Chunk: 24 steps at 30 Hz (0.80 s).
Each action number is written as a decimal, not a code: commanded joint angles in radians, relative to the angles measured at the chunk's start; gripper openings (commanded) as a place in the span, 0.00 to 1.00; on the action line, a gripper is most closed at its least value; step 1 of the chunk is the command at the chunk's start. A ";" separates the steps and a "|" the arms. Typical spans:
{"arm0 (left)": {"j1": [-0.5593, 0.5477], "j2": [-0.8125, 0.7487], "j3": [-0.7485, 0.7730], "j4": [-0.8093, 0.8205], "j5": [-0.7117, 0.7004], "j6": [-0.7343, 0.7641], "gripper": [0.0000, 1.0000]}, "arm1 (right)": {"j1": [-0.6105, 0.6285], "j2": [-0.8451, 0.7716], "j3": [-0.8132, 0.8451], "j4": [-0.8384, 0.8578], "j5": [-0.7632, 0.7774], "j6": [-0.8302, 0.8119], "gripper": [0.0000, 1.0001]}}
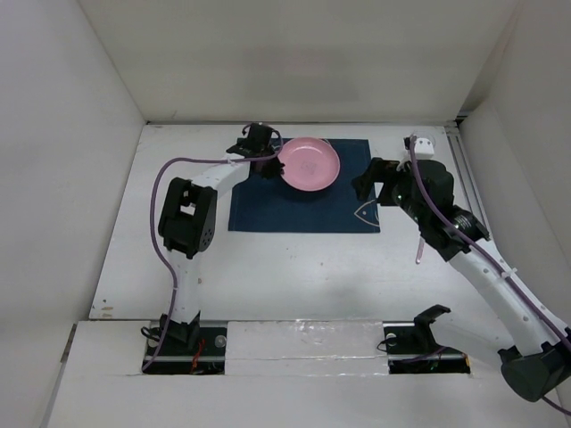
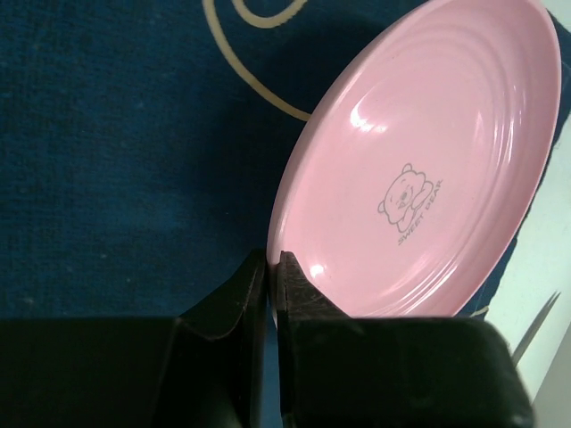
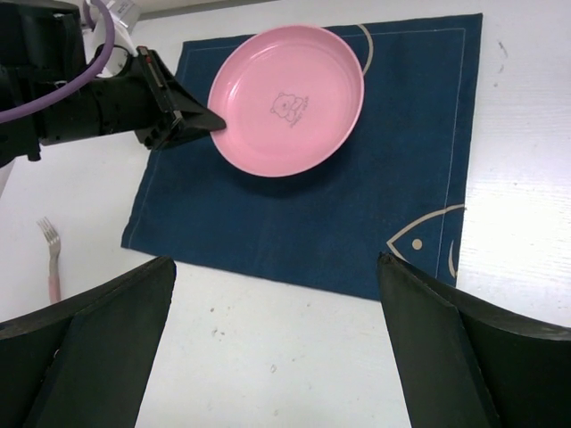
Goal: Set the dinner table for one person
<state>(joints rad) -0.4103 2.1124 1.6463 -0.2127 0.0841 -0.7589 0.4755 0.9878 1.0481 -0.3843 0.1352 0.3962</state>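
Pinching plate (image 2: 419, 160) rim: left pincer (image 2: 272, 265)

Pink plate (image 1: 309, 164) on blue placemat (image 1: 303, 214); left jaws at rim

Even light; soft shadows on dinner table (image 1: 294, 267), pink plate (image 2: 415, 160) glinting.
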 commanded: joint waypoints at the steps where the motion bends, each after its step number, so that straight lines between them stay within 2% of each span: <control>1: 0.007 0.000 0.052 0.041 0.046 0.020 0.00 | -0.015 0.015 -0.003 0.015 0.014 0.003 1.00; 12: 0.007 0.049 0.052 0.021 0.057 0.020 0.00 | -0.043 0.052 -0.003 0.033 -0.016 0.003 1.00; 13: 0.007 0.049 0.052 0.021 0.057 0.020 0.03 | -0.043 0.052 -0.003 0.033 -0.016 0.003 1.00; 14: 0.007 0.049 0.052 0.021 0.048 0.020 0.16 | -0.052 0.052 -0.003 0.033 -0.016 0.003 1.00; 16: 0.007 0.040 0.052 0.006 0.039 0.009 0.32 | -0.052 0.063 -0.003 0.042 -0.025 0.003 1.00; 18: 0.007 0.020 0.037 -0.004 0.014 0.000 0.43 | -0.061 0.072 -0.003 0.042 -0.025 0.003 1.00; 21: 0.007 -0.060 -0.040 0.009 -0.016 -0.020 0.76 | -0.107 0.122 -0.003 0.062 -0.043 0.003 1.00; 24: 0.007 -0.173 -0.138 0.038 -0.026 -0.020 0.93 | -0.187 0.193 0.033 0.053 -0.043 0.023 1.00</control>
<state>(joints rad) -0.4000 2.1075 1.5620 -0.1982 0.0933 -0.7692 0.3546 1.1301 1.0431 -0.3660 0.0975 0.4004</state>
